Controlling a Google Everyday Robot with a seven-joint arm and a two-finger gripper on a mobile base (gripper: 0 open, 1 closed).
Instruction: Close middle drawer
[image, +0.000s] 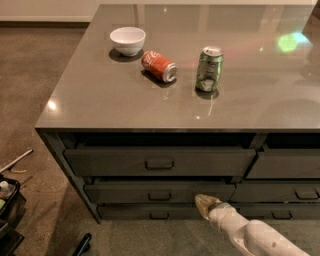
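Grey surface (150, 100) tops the drawers ahead. My gripper (203, 201) sits low at the right part of the middle drawer (125, 192) front, whose long axis runs off to my left. Closing likely means pushing straight ahead. My gripper is shut.

Grey glossy countertop (100, 102), three items on its surface

White bowl (127, 40) near the far left corner, upright; red soda can (159, 66) lying on its side just right of the bowl, apart from it; green can (209, 69) standing upright further right, apart from the red can, slightly dented. Gripper (202, 202) not on the top: low, below the front edge, at the middle drawer (160, 192) front
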